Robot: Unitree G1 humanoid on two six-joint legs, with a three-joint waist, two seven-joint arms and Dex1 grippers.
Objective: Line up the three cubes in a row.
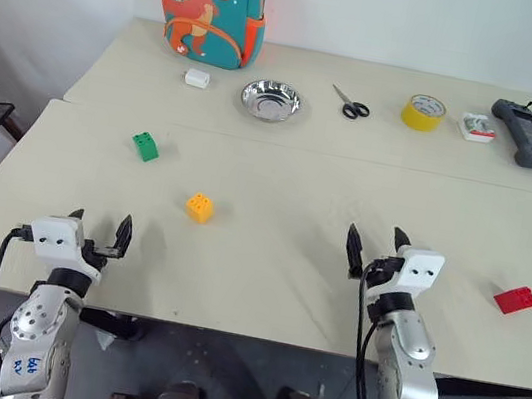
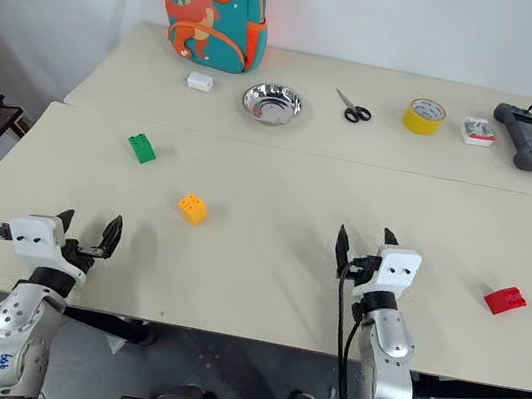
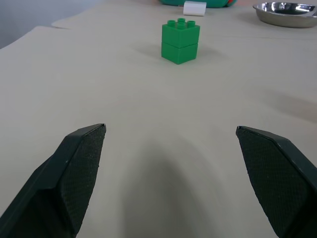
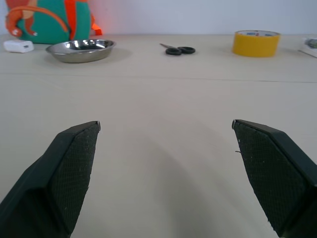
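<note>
Grippers sat nearest, both low over the front edge of the near table [image 1: 262, 290]. The left gripper [image 1: 100, 227] had its two black fingers spread wide with nothing between them; in its wrist view bare tabletop showed between the pads [image 3: 74, 173]. The right gripper [image 1: 375, 245] was spread just as wide and empty too, its fingers [image 4: 69, 173] framing bare tabletop.

Ahead of the left gripper and a little to its right lay the yellow cube [image 1: 199, 207], near it and resting flat on the table. Farther ahead of that gripper, almost straight in front, stood the green cube [image 1: 145, 146], upright with its studs on top, well apart from the fingers. The red cube [image 1: 515, 299] lay well off to the right of the right gripper, about level with it and near the table's right side. The three cubes were spread wide apart and formed no row.

Beyond both grippers, past the seam, the far table [image 1: 513, 173] carried the rest. Ahead of the left gripper were a white block [image 1: 197, 77] and, behind it against the wall, a backpack [image 1: 212, 4]. Between the two grippers' lines stood a bowl [image 1: 270, 100]. Ahead of the right gripper lay scissors [image 1: 350, 105] and a roll of tape [image 1: 423, 112]; farther to its right sat a small packet [image 1: 477, 128] and a controller [image 1: 523, 133].
</note>
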